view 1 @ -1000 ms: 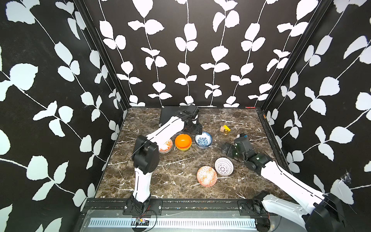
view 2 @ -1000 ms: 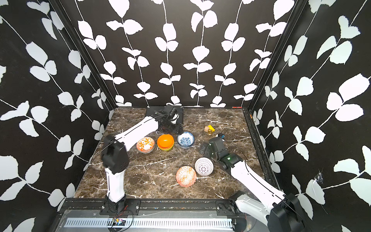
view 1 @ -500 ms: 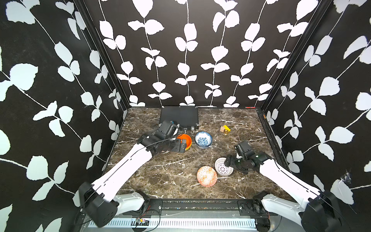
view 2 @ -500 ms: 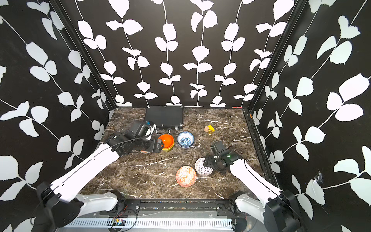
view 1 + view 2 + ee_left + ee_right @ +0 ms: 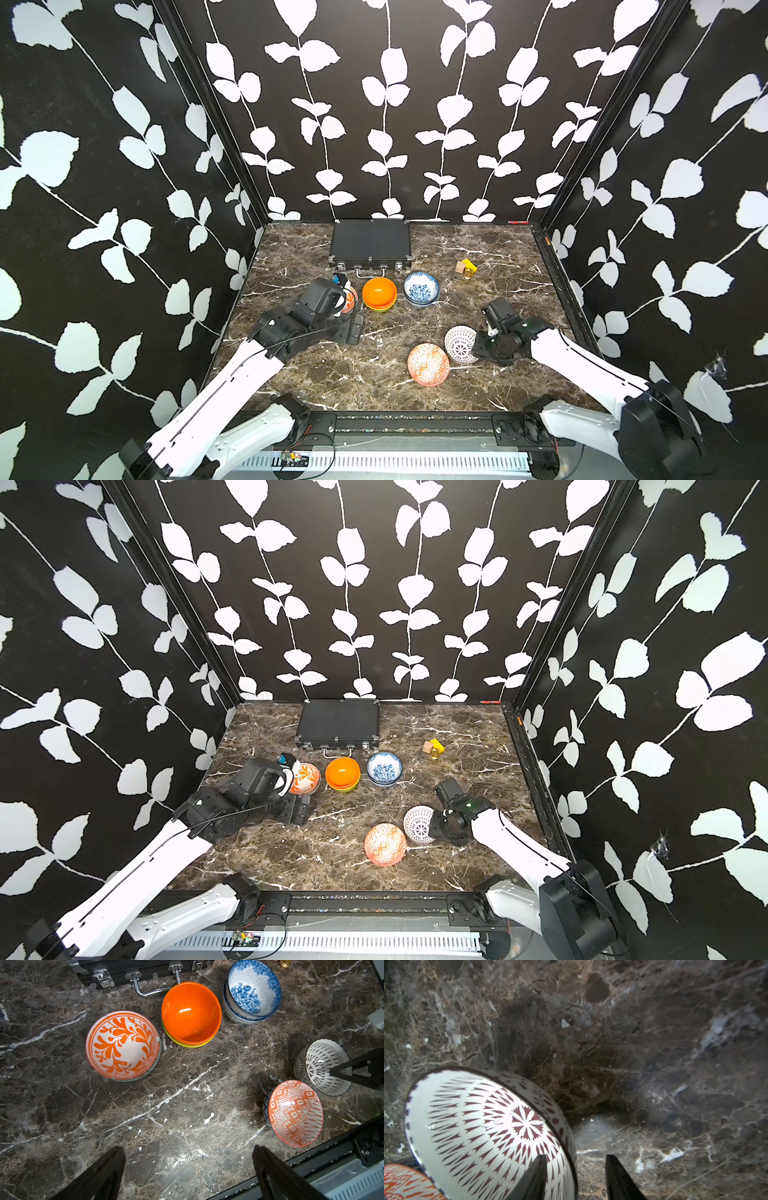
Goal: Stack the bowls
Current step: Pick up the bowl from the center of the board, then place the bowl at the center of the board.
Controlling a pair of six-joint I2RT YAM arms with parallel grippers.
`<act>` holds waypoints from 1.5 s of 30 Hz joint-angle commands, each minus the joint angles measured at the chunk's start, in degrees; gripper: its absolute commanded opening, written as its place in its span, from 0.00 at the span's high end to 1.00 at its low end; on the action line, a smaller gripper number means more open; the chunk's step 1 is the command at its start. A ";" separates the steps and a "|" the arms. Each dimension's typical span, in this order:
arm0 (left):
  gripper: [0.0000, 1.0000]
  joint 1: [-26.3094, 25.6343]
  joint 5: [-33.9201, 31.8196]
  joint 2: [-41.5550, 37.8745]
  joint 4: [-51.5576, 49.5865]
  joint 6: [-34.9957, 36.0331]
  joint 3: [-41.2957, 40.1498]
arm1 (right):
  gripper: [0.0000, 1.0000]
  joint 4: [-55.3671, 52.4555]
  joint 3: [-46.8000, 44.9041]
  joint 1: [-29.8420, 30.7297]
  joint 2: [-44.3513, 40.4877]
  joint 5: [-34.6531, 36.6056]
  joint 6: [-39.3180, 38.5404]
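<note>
Counting three nested pairs across the upper left wrist view, I saw a glossy orange bowl (image 5: 191, 1012) in a yellow bowl (image 5: 187, 1044), two blue-floral glazed bowls (image 5: 253, 989), and an orange-leaf bowl (image 5: 122, 1045) in a grey-green bowl (image 5: 145, 1076). My right gripper (image 5: 575, 1156) straddled the rim of the purple-dotted white bowl (image 5: 459, 343), lower right in a top view, not yet pinching it. The orange-geometric bowl (image 5: 428, 364) sat beside it, and my left gripper (image 5: 188, 1147) gaped empty over the veined marble tabletop (image 5: 166, 1105).

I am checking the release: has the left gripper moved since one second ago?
Yes. In a top view, the left gripper has drawn back from the black case toward the front edge, past the orange-leaf bowl.
</note>
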 commanded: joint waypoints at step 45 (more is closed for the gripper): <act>0.01 -0.16 -0.60 -4.35 2.99 0.70 -3.53 | 1.00 8.08 26.04 -10.96 24.92 0.22 -0.33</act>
